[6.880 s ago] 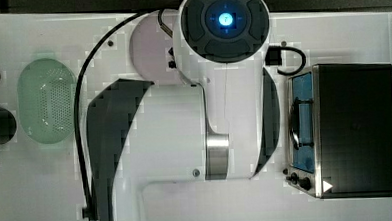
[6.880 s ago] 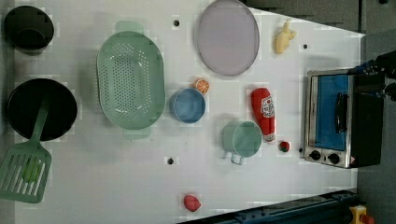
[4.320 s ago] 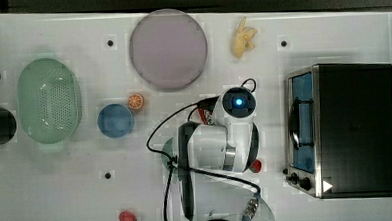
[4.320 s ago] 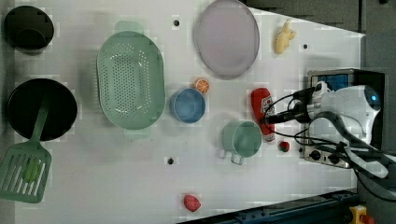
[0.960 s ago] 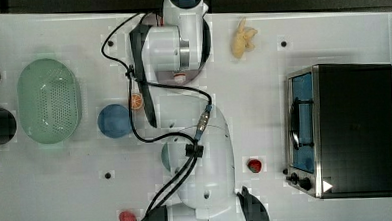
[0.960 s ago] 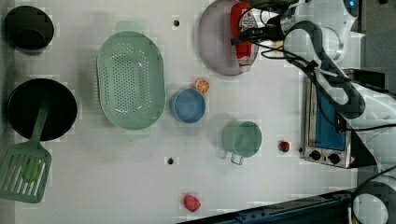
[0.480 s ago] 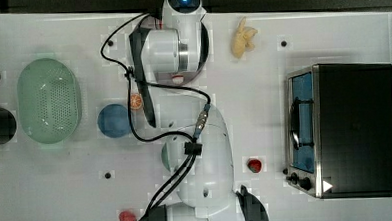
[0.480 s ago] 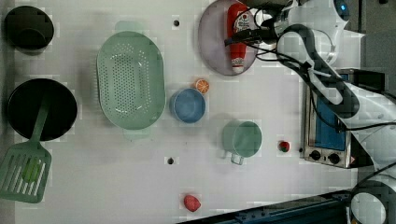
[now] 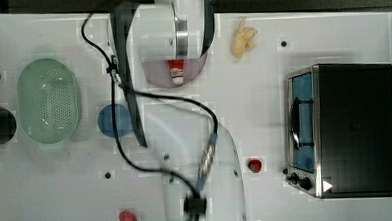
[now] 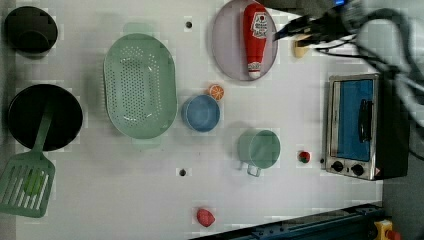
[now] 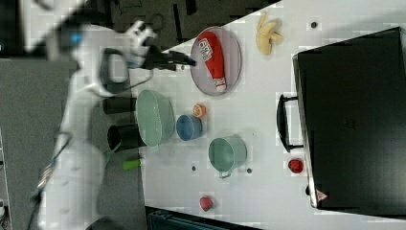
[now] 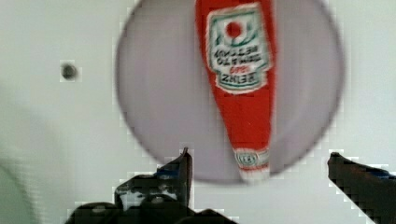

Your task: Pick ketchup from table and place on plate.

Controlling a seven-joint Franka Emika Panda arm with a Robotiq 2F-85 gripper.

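Observation:
The ketchup (image 10: 255,37) is a red bottle with a white label. It lies flat on the greyish-lilac plate (image 10: 227,47) at the far edge of the white table (image 10: 125,190). In the wrist view the ketchup (image 12: 240,84) lies across the plate (image 12: 159,98), and my gripper (image 12: 259,154) is open above its whitish tip, not touching it. The left view shows the gripper (image 10: 280,32) just off the plate's right rim. My arm hides most of the plate (image 9: 198,70) in the top view, where the ketchup (image 9: 176,71) pokes out below it.
A green colander (image 10: 140,85), a blue bowl (image 10: 201,113), an orange slice (image 10: 216,92) and a green mug (image 10: 259,148) stand mid-table. A toaster oven (image 10: 357,125) is on the left view's right. A banana (image 9: 242,37) lies beside the plate, and a small red lump (image 10: 205,217) lies near the front edge.
My gripper opened and let go of the ketchup, which now lies free on the plate. The arm has drawn back from the bottle.

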